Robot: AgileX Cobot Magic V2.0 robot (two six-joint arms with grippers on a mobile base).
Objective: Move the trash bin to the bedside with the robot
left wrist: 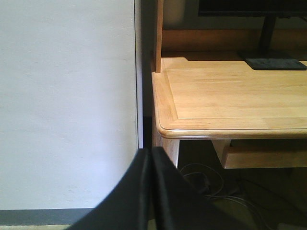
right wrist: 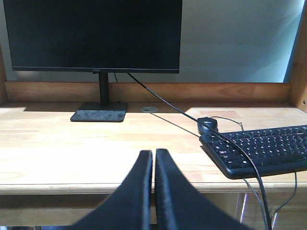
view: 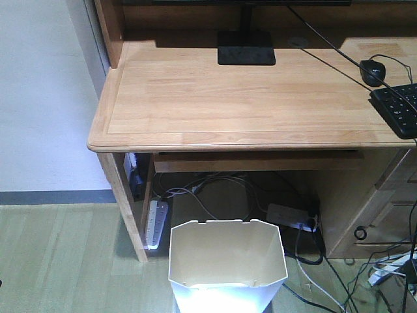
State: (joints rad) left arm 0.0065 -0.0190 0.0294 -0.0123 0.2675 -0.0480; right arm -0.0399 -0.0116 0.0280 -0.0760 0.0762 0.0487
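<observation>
— White plastic, thin-walled: that trash bin (view: 227, 261) looks light and a bit bendy to me. It stands on the floor just in front of the worktop (view: 228, 98), open mouth up, with nothing inside that I can see.
— Where would you take hold of it?
— On the rim, I'd say, with one wall pinched between the fingers. The near edge seems easiest. The facets look smooth, so it may slip, or flex if squeezed hard. I'd expect no real weight.
— And the claws?
— The left claw (left wrist: 151, 191) has its fingers pressed together, only a hairline between them, gripping nothing. The right claw (right wrist: 154, 191) is the same, pointing across the worktop at the monitor (right wrist: 93, 36) and keyboard (right wrist: 261, 151). Neither has the bin in front of it.
— Any writing?
— None on the bin. There's a tiny mark on the monitor's lower bezel, too small to read. No bed in sight from here.
</observation>
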